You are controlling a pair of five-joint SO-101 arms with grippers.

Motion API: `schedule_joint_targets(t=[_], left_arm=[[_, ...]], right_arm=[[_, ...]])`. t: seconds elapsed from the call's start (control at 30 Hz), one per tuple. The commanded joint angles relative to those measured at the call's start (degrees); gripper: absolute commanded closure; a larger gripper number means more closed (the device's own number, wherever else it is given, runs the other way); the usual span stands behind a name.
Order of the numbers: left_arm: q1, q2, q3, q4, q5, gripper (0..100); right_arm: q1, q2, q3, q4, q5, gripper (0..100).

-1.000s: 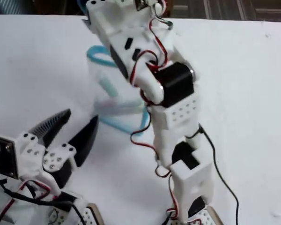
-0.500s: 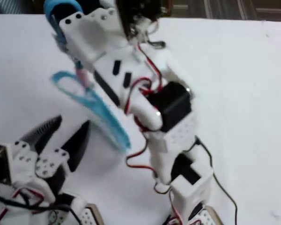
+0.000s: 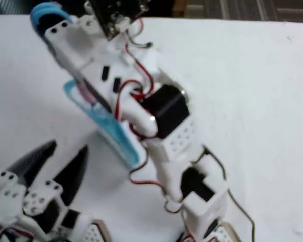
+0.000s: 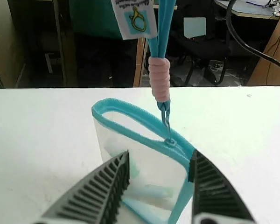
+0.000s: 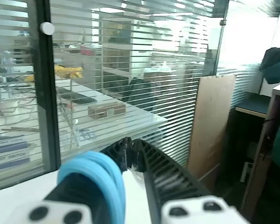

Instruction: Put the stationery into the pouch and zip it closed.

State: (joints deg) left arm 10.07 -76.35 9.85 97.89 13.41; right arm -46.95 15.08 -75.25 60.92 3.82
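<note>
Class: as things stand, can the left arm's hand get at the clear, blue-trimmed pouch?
Probably yes: the left hand is open, and the clear plastic pouch with blue trim stands straight ahead of its fingers, nothing in between.

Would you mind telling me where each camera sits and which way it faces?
High view: fixed above the table, looking down; both arms show, the left gripper lower left, the right arm over the pouch.
Left wrist view: on the left wrist, facing across the table at the pouch; its open fingers frame it.
Right wrist view: on the right wrist, facing the room's blinds; the right gripper is shut on the blue strap.
Shared: high and left wrist views both show pouch and left gripper.
</note>
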Motion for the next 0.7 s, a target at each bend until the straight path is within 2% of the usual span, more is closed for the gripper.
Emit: schedule_joint_targets(t=[0.0,0.27,0.4,0.53,0.67], left_arm=[[0.57,9.01,-1.32,-1.93,1.32,76],[10.51,13.93,-5.27,-2.99,8.26,77],[10.15,14.02,-4.75,-1.23,8.97,77],[4.09,13.85,-4.92,2.9,8.97,77],[2.77,14.55,-4.57,3.16,9.14,77]], right_arm=[[-0.75,-1.98,-0.44,-1.19,0.18,98.2],[1.8,-1.89,-0.53,-1.19,0.09,98.2],[2.95,-2.07,-0.53,-1.19,-2.37,98.2],[4.09,-1.8,-0.53,-1.19,-2.73,98.2],[4.0,-1.71,-0.35,-1.19,-2.73,98.2]])
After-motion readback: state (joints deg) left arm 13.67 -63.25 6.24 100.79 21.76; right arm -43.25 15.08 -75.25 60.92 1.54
